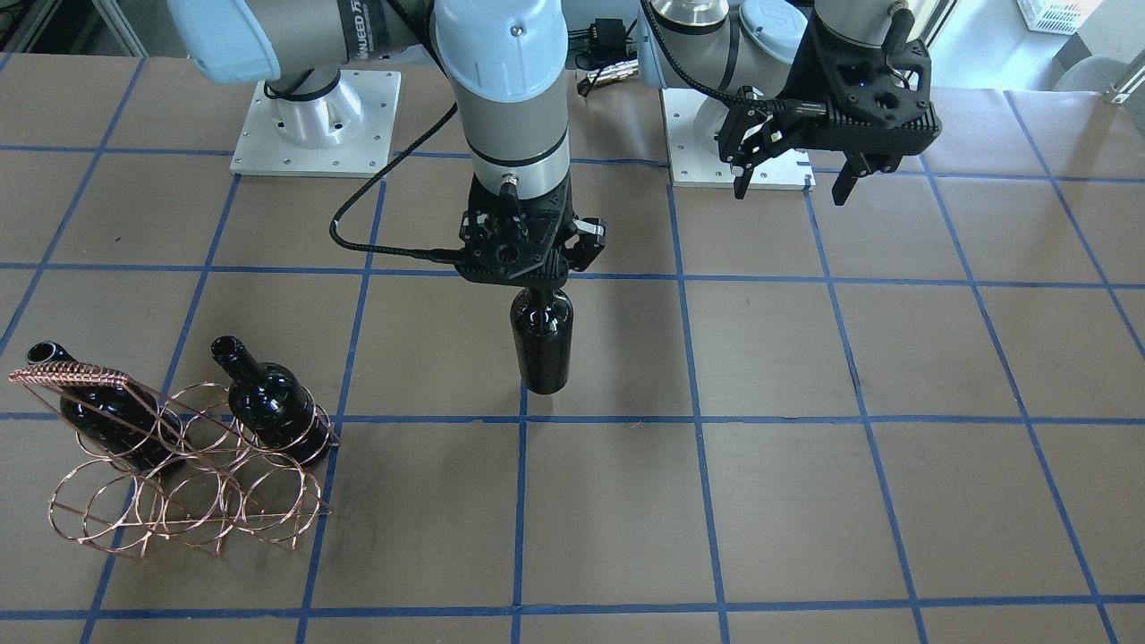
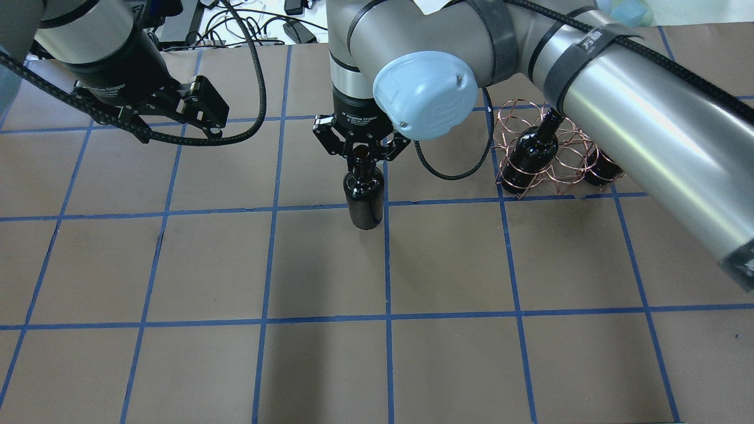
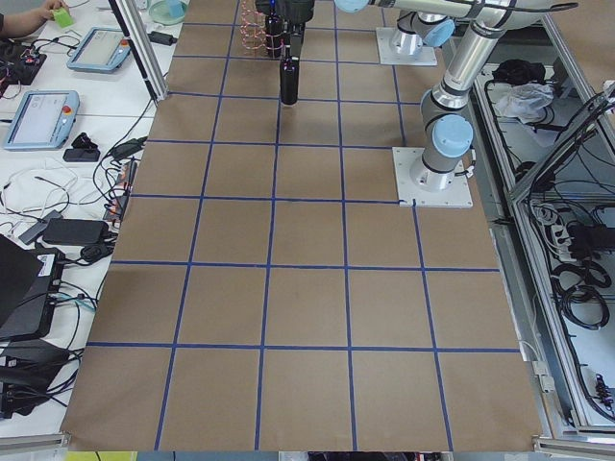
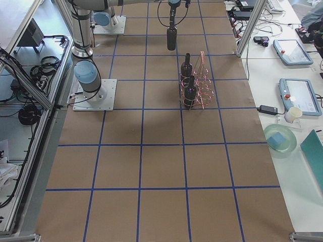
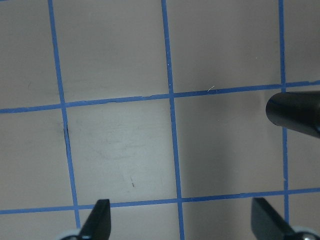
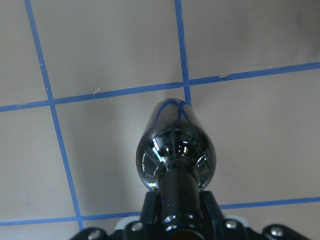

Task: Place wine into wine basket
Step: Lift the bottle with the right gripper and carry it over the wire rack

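My right gripper (image 1: 535, 277) is shut on the neck of a near-black wine bottle (image 1: 542, 344), which hangs upright with its base close to the table. This bottle also shows in the overhead view (image 2: 365, 200) and the right wrist view (image 6: 175, 152). The copper wire basket (image 1: 76, 374) stands on the table's right half, also in the overhead view (image 2: 512, 112). Two more dark bottles (image 1: 273, 407) (image 1: 107, 416) lie in its rings. My left gripper (image 1: 792, 183) is open and empty, high near its base; its fingertips show in the left wrist view (image 5: 100, 215).
The table is brown paper with a blue tape grid (image 2: 386, 318). The two arm base plates (image 1: 313, 125) (image 1: 707, 143) sit at the robot's edge. Tablets and cables lie on side benches beyond the table ends (image 4: 298, 96).
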Robot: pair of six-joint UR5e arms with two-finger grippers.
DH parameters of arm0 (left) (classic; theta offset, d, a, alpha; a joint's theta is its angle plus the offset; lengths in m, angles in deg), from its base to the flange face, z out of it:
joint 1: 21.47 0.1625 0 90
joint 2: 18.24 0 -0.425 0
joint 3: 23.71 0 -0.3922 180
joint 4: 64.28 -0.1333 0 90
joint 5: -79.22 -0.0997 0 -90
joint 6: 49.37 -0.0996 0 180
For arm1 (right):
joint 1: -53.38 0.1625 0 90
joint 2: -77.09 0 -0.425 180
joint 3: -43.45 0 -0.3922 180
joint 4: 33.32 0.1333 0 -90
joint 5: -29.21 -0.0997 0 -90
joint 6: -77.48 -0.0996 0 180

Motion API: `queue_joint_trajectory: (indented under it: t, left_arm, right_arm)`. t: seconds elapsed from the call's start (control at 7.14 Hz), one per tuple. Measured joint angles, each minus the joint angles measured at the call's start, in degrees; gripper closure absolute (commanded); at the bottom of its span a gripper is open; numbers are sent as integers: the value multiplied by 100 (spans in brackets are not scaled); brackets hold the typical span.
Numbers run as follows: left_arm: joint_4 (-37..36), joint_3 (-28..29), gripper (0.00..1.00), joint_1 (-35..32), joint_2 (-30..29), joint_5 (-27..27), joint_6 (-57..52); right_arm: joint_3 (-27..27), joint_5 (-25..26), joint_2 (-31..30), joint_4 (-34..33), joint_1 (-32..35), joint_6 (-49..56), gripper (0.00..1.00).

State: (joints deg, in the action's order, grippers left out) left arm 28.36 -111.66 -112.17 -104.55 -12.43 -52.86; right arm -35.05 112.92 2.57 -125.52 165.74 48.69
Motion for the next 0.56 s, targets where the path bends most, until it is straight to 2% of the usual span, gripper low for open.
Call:
queue_joint_trajectory:
  t: [0.28, 0.56]
  left_arm:
    - [0, -2, 0, 0, -3, 3, 5]
    - [-5, -2, 0, 0, -15, 13, 6]
  right_arm:
    - [-27, 74, -733, 1009, -530, 1026, 76]
    - [-47, 368, -1403, 2088, -1562, 2814, 77]
